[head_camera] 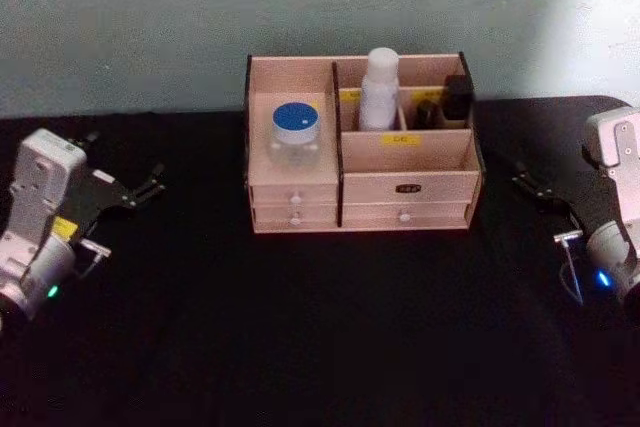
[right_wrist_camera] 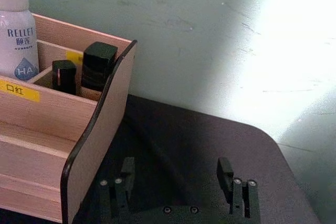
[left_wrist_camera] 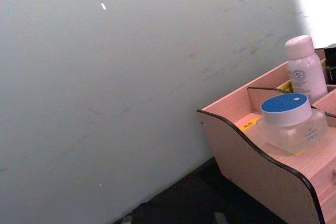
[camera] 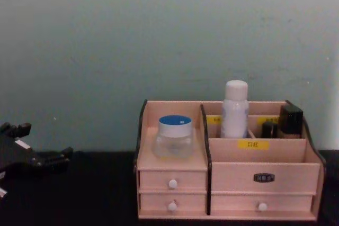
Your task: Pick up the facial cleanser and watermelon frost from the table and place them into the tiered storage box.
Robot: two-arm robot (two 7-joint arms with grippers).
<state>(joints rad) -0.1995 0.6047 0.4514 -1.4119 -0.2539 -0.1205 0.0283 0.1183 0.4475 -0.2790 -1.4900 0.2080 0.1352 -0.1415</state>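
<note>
Cleanser (head_camera: 379, 87) stands upright in a back compartment of the box (head_camera: 405, 187), right of the tall middle divider, near the top centre of the head view. In the chest view it (camera: 234, 108) rises above the box rim, and in the right wrist view its printed label (right_wrist_camera: 18, 45) shows at the upper left. The jar (head_camera: 295, 134) with the blue lid sits on the open left shelf of the box, above two small drawers; in the chest view it (camera: 174, 136) is left of the divider, apart from the cleanser. The left wrist view shows the jar (left_wrist_camera: 290, 122) at the right, with the cleanser (left_wrist_camera: 305, 69) behind it. Two black bottles (head_camera: 448, 102) stand in the back right compartments.

The box stands on the black bench (head_camera: 300, 327), in the upper middle of the head view. The left gripper (head_camera: 140, 191) rests at the left edge, well apart from the box, its jaws apart and holding nothing. The right gripper (head_camera: 530, 183) is at the right edge, near the right side of the box; in its wrist view the jaws stand wide apart (right_wrist_camera: 176, 174) over the bench, also holding nothing.
</note>
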